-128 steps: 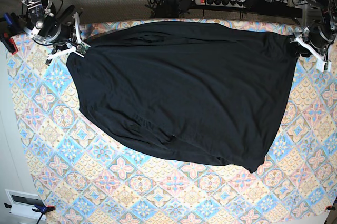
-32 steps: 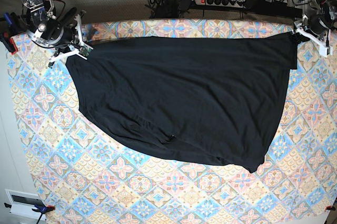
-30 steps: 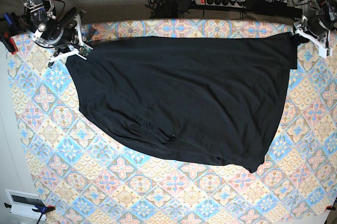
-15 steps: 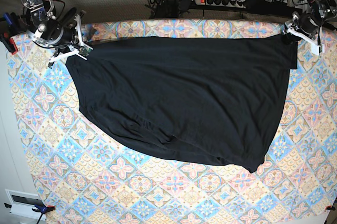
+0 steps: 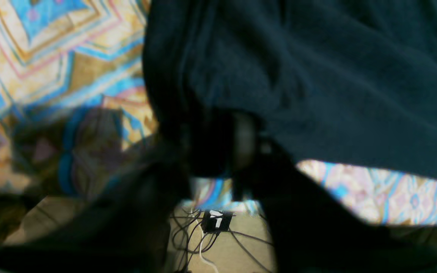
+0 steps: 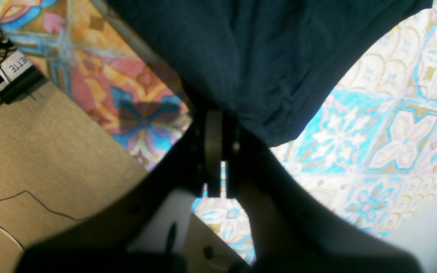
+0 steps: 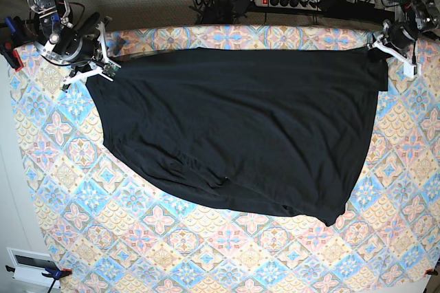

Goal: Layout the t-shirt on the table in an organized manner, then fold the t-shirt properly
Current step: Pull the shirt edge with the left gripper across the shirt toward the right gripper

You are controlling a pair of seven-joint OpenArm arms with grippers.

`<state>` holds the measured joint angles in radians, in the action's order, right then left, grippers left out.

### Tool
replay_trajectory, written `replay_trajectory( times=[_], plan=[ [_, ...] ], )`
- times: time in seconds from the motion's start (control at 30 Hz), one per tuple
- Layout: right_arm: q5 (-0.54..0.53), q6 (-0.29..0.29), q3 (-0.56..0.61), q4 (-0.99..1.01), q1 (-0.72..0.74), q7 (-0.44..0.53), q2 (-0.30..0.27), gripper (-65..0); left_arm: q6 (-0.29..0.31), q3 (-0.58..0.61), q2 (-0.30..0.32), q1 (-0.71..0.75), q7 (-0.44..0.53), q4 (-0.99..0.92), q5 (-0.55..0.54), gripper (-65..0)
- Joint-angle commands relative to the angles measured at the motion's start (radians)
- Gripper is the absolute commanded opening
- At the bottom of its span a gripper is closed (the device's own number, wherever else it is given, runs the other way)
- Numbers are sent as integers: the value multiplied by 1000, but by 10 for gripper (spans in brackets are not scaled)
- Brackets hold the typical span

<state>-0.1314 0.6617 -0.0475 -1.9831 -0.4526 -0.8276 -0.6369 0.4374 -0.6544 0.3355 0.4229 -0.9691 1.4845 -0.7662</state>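
1. T-shirt (image 7: pixel 240 128): plain black, spread wide across the far half of the table (image 7: pixel 206 252); top edge stretched near the far border, lower edge sagging toward the near right with small bunches
2. Right hand (image 7: pixel 103 67): closed tight on the garment's far corner on the base view's left; the right wrist view shows cloth pinched between the fingers (image 6: pixel 214 140)
3. Left hand (image 7: pixel 385 47): at the opposite far corner, fabric bunched at its tips (image 5: pixel 243 142); that view is blurred, so whether the grip is complete cannot be told
4. Handling note: secure both corners before tensioning; pull evenly outward, keep the top edge straight, lower flat to smooth the wrinkled hem
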Motion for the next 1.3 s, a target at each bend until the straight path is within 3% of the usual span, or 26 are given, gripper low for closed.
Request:
replay_trajectory(
  times=[0.0, 0.07, 0.17, 0.4, 0.53, 0.67, 0.8, 1.07, 1.27],
  plan=[
    [0, -3, -7, -18, 4, 9, -18, -650, 5, -5, -11, 3, -35, 6, -12, -614],
    [0, -3, -7, -18, 4, 9, -18, -650, 4, -35, -13, -6, -41, 6, -45, -650],
    [0, -3, -7, -20, 1, 9, -18, -650, 4, -54, -11, -6, -43, 6, -115, -650],
    [0, -3, -7, -22, -4, 9, -18, -650, 4, -80, 76, 17, -37, 40, -256, -650],
    [-1, -3, -9, -20, 4, 9, -18, -650, 2, -141, 87, -46, -46, 40, -336, -650],
    [0, -3, -9, -15, 47, 1, -18, -650, 1, -144, 83, -155, -92, 38, -318, -650],
    [0, -3, -9, -14, 91, -45, -18, -650, -1, -140, 61, -235, -95, 38, -315, -650],
    [0, -3, -7, -9, 185, -51, -18, -650, -1, -138, 15, -359, -95, 31, -203, -650],
    [0, -3, -5, 24, 245, -88, -18, -650, -1, -138, 4, -459, -93, -72, -184, -650]
  ],
)
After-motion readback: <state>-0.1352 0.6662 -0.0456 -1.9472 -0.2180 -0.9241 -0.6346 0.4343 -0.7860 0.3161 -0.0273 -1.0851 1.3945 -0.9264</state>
